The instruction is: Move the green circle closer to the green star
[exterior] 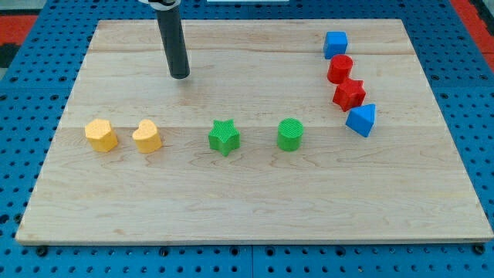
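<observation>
A single camera covers the scene; it looks down at a slant from beyond the counter's (255, 208) near edge, facing across it toward the far edge; the far edge appears shorter than the near one, so the view is tilted rather than straight overhead; it stands far enough back to take in the whole wooden counter with a margin of blue pegboard (23, 116) on every side; the rod enters from the view's top, cut off by the frame; no second view exists to share ground.
</observation>
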### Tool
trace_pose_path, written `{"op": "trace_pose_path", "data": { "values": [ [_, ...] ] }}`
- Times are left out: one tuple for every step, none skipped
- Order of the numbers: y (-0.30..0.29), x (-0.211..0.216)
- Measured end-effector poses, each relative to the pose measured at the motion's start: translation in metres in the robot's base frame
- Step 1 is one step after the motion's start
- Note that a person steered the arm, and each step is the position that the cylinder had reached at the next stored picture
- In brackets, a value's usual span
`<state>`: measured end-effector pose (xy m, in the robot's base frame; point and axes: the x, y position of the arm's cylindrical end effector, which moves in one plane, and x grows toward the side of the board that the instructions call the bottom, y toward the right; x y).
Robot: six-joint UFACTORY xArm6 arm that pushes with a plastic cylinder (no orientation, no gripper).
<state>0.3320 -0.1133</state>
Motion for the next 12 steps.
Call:
{"op": "trace_pose_path", "data": {
  "values": [
    [0.007, 0.000],
    [0.072, 0.000],
    [0.077, -0.005],
    [0.077, -0.005],
    [0.077, -0.002],
    [0.077, -0.002],
    [0.086, 0.009],
    [0.092, 0.053],
    [0.121, 0.065],
    [0.187, 0.089],
    [0.170, 0.133],
    [0.155, 0.162]
  ]
}}
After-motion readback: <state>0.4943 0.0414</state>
